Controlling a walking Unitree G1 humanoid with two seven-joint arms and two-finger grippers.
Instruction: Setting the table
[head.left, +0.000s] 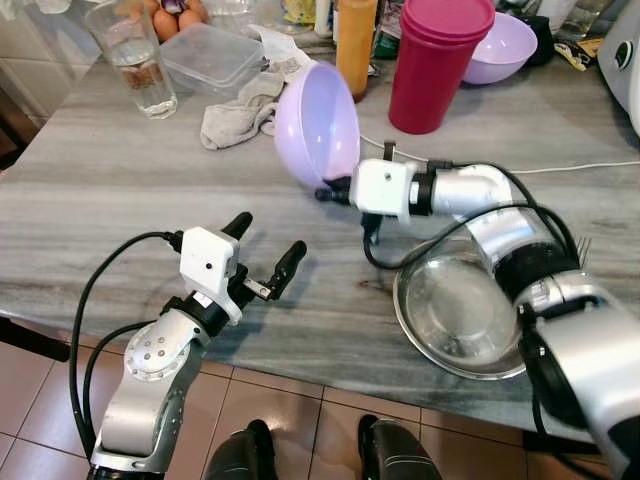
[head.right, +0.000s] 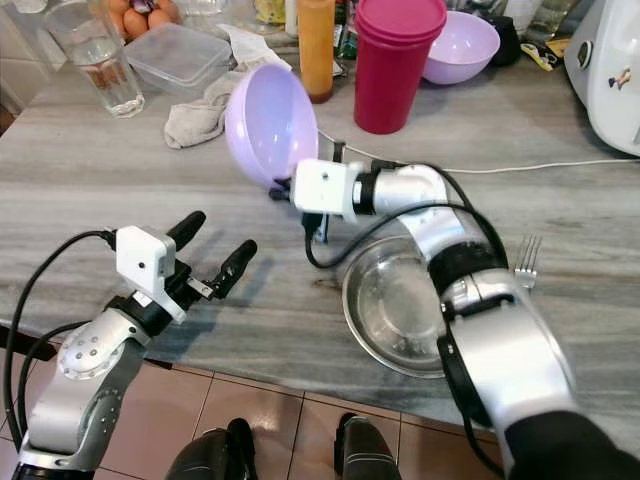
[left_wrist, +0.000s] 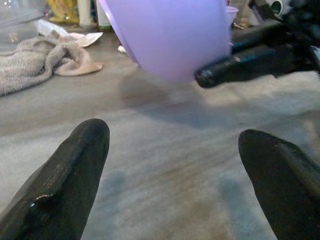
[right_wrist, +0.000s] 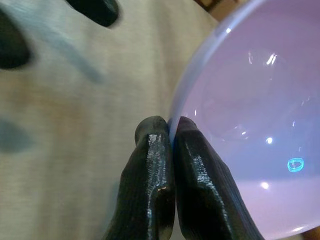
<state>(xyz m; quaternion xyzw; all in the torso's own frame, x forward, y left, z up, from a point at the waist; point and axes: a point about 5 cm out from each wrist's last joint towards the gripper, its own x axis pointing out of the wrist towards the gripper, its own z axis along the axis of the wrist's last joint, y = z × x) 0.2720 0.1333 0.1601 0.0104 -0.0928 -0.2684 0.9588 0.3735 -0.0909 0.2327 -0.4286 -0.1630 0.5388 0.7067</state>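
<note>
A lilac plastic bowl hangs tilted on its side above the grey stone table, its hollow facing right. My right gripper is shut on the bowl's lower rim; the right wrist view shows the rim pinched between both fingers. My left gripper stands open near the table's front edge, below and left of the bowl, nothing between its fingers. A steel bowl rests at the front right under my right arm. A fork lies to its right.
At the back stand a drinking glass, a clear lidded box, a crumpled cloth, an orange bottle, a magenta cup and a second lilac bowl. A white cable crosses the table.
</note>
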